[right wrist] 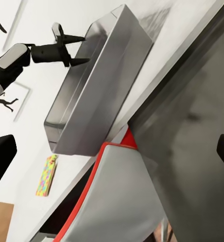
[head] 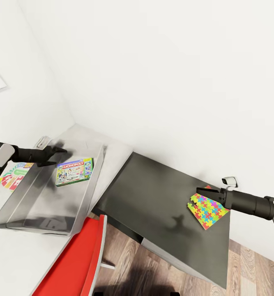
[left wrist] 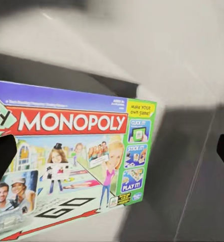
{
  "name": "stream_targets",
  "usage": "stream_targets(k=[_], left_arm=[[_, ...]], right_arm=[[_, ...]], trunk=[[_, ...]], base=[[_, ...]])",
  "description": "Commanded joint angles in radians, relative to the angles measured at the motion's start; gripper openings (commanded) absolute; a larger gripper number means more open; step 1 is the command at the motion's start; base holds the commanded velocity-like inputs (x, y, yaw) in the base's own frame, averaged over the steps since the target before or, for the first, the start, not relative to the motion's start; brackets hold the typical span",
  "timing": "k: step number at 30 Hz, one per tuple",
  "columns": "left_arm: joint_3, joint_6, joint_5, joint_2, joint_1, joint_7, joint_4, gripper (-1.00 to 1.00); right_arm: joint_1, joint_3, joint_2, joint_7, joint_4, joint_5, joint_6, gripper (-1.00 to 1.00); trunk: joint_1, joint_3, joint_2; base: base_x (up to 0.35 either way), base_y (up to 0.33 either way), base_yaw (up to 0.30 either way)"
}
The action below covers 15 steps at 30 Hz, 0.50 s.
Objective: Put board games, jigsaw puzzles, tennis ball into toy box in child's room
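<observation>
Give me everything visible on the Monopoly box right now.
The Monopoly box is a thin, flat cardboard-looking rectangle with green edging, a red "My Monopoly" banner and cartoon figures on its face. It lies face up on the floor of the grey toy box. The open left end effector hovers nearby, not touching it.

This is a child's room in a home, rendered in a simulator: plain white walls [head: 153, 61] meet a wood-plank floor [head: 252, 271]. On the pale surface [head: 13, 255] stands a grey toy box [head: 13, 220] holding a Monopoly board game [head: 74, 172], with a bright jigsaw puzzle [head: 207, 211] nearby. A red chair [head: 77, 257] and a framed black silhouette picture [right wrist: 11, 101] complete it.
</observation>
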Motion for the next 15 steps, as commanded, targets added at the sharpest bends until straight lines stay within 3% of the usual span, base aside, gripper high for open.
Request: stream_targets(k=[1, 10, 13, 14, 15], left_arm=[[-0.004, 0.004, 0.004, 0.002, 0.001, -0.024, -0.015, 1.0], [-0.004, 0.015, 0.07, 0.002, 0.037, -0.073, -0.131, 1.0], [-0.003, 0.018, 0.133, 0.003, 0.075, -0.085, -0.231, 1.0], [-0.003, 0.018, 0.133, 0.003, 0.075, -0.085, -0.231, 1.0], [-0.003, 0.018, 0.155, 0.004, 0.089, -0.087, -0.264, 1.0]], right_arm=[[-0.001, 0.0, 0.001, 0.003, 0.0, 0.003, 0.004, 1.0], [0.0, 0.002, 0.005, 0.0, 0.0, 0.006, 0.004, 1.0], [0.001, 0.002, 0.006, -0.001, 0.0, 0.006, 0.004, 1.0], [0.001, 0.002, 0.006, -0.001, 0.0, 0.006, 0.004, 1.0], [0.001, 0.002, 0.007, -0.001, 0.0, 0.007, 0.004, 1.0]], trunk=[[0.001, -0.002, -0.002], [0.001, -0.002, -0.002], [0.001, -0.002, -0.002], [0.001, -0.002, -0.002], [0.001, -0.002, -0.002]], base=[[0.0, 0.0, 0.0], [0.0, 0.0, 0.0], [0.0, 0.0, 0.0], [0.0, 0.0, 0.0], [0.0, 0.0, 0.0]])
